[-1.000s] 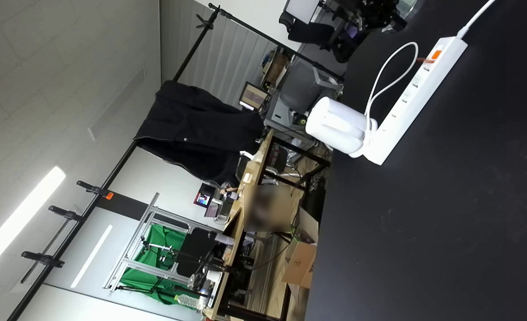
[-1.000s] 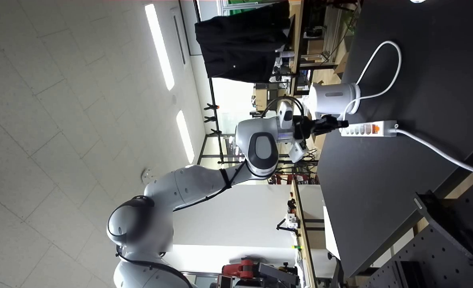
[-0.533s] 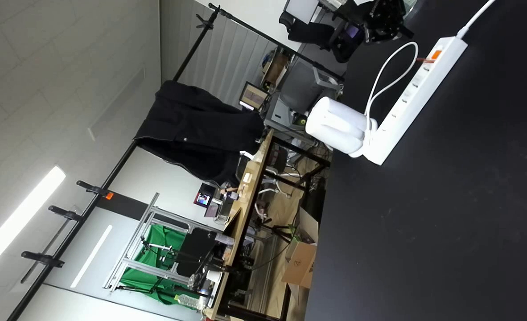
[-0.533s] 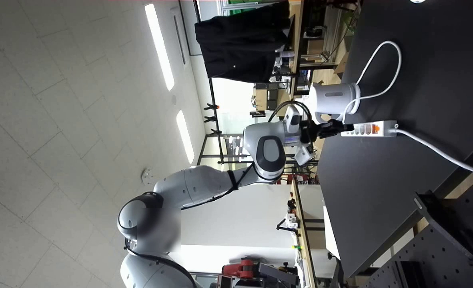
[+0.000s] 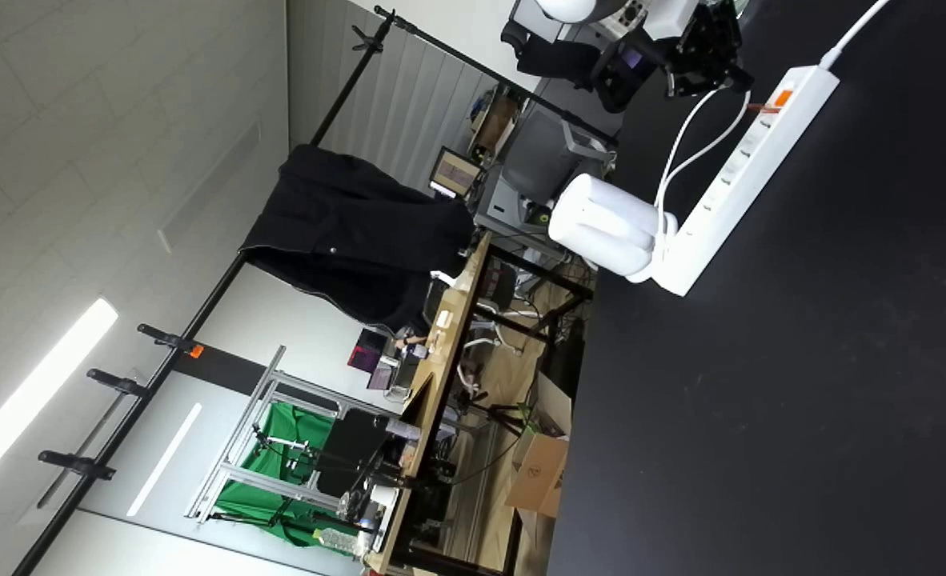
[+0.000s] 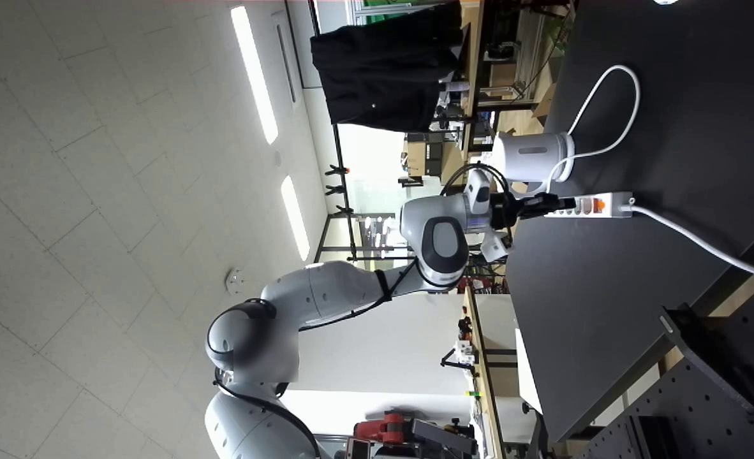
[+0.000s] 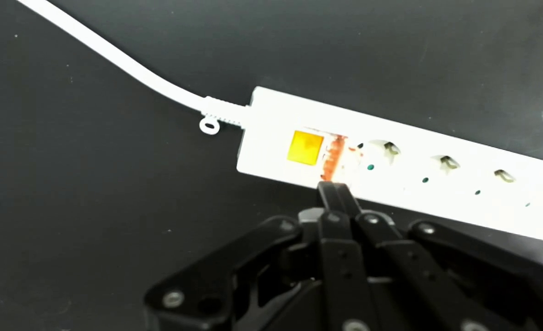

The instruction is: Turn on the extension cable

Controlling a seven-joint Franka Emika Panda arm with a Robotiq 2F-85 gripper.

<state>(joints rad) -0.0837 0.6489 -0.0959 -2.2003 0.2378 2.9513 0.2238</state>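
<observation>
Both exterior views show your black gripper [image 6: 568, 203] nearer the square orange switch [image 6: 599, 205] than before; its jaws meet, empty; the long white plastic extension cable [image 7: 409, 168] lies on the black table [image 7: 115, 220].

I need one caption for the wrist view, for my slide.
Closed gripper near the white extension cable, not yet on its yellow-looking switch.

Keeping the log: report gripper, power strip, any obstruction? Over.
Gripper shut, near switch, not on it. Strip on table; on or off unclear. Reddish piece beside switch, might hinder.
</observation>
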